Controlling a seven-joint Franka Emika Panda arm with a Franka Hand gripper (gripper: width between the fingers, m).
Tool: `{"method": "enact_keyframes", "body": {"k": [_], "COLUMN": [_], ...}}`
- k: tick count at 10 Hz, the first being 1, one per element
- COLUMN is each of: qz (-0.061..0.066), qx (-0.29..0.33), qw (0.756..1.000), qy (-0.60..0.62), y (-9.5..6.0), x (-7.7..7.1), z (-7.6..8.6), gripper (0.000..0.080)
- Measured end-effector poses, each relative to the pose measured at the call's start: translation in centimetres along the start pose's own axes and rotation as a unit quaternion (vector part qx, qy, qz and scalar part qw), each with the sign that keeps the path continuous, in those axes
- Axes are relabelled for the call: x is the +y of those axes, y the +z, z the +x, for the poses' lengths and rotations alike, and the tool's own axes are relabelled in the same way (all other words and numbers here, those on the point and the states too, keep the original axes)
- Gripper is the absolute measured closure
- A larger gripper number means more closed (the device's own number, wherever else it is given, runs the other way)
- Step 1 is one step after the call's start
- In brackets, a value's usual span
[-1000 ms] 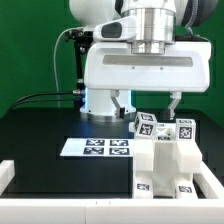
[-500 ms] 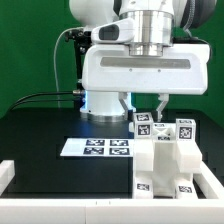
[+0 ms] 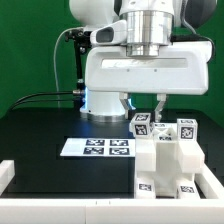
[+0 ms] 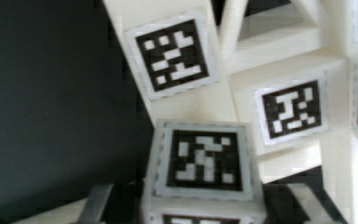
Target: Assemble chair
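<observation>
The partly built white chair [image 3: 165, 165] stands on the black table at the exterior view's right, with several tagged blocks on top. My gripper [image 3: 143, 110] hangs straight above its leftmost top piece, a white tagged block [image 3: 143, 125], with one finger down each side. In the wrist view the same block [image 4: 202, 160] fills the gap between the dark fingers [image 4: 112, 203], which press against both its sides. Behind it rise more tagged white chair parts [image 4: 291, 105]. The gripper is shut on this block, which still sits on the chair.
The marker board [image 3: 95, 148] lies flat on the black table to the left of the chair. A white raised border [image 3: 60, 205] runs along the table's near edge. The arm's base [image 3: 100, 100] and a black cable [image 3: 40, 97] stand behind, before a green backdrop.
The fingers have drawn together from wide open until they meet the sides of the tagged block. The gripper has turned, twisting the block with it, and the chair has shifted slightly to the right.
</observation>
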State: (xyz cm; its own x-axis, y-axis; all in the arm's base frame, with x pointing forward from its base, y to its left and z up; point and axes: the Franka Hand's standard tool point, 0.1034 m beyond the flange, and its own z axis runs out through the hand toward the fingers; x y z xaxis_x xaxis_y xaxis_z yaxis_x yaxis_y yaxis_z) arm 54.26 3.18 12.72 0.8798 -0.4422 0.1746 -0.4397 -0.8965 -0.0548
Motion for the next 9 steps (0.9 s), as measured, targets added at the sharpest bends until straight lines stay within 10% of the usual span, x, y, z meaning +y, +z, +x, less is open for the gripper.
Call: {"method": "enact_keyframes", "body": {"k": [9], "qz": [0.017], "qx": [-0.012], "qw": [0.933], "qy": [0.360], "y": [0.1], "x": [-1.8], "z": [-0.5], "gripper": [0.0517]}}
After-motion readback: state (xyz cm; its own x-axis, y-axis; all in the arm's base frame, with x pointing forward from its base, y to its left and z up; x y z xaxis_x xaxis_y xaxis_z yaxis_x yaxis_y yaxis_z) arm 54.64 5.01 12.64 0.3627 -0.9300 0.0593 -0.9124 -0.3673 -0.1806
